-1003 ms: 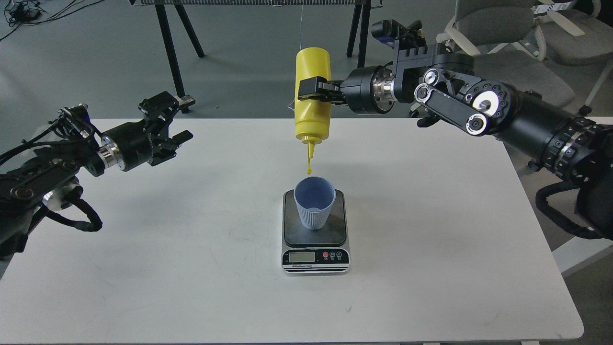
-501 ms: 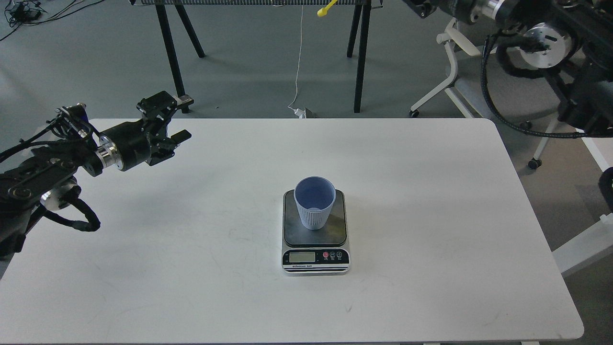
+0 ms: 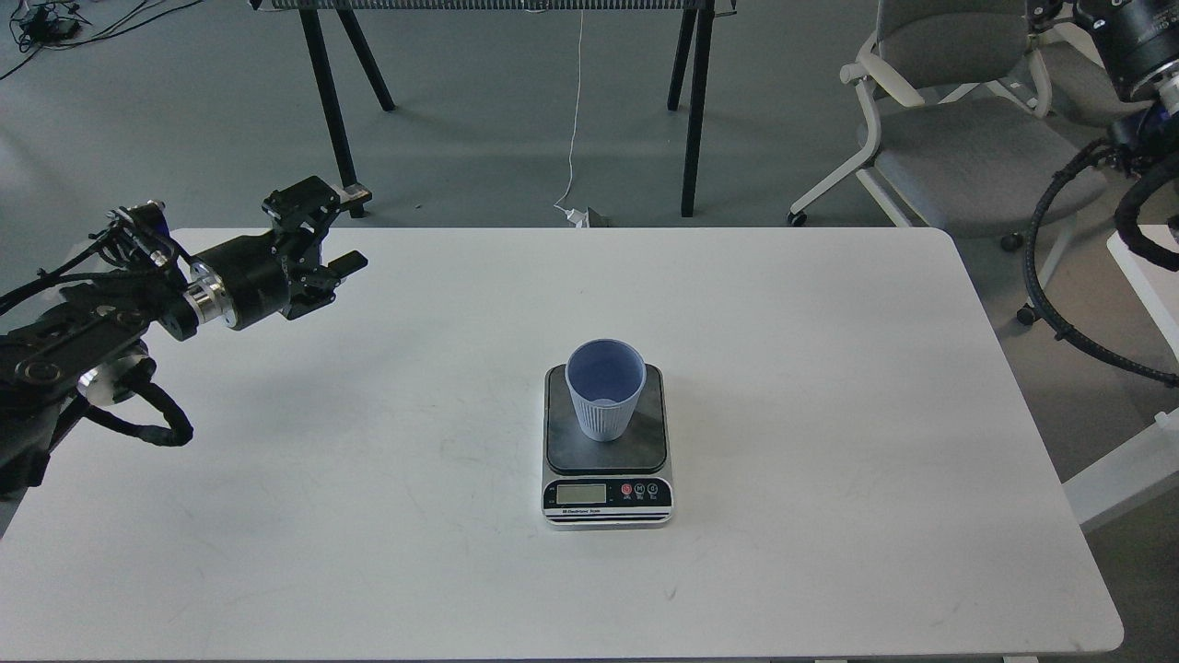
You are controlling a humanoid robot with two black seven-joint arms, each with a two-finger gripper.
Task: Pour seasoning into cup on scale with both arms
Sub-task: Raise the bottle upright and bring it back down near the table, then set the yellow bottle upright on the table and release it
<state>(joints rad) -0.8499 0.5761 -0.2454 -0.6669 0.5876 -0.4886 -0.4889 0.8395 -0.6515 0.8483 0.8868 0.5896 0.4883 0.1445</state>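
Observation:
The light-blue ribbed cup (image 3: 605, 389) stands upright on the dark grey plate of the scale (image 3: 647, 433), near the middle of the white table (image 3: 829, 387). The scale's silver strip with its display faces me. My left gripper (image 3: 338, 279) hovers over the table's far left, well left of the cup; it is open and holds nothing. Of my right arm (image 3: 1135, 46) only a joint and cables show at the top right corner; its gripper is out of view. The yellow seasoning bottle is out of view.
A grey office chair (image 3: 958, 138) stands beyond the table's far right corner. Black legs of another table (image 3: 695, 101) and a hanging white cable (image 3: 576, 101) are behind the table. A white ledge (image 3: 1119, 474) sits at the right edge.
One second ago my right gripper held the yellow bottle nozzle-down over the cup. The right arm has since swung up and away to the right, taking the bottle out of view. The left arm barely moved.

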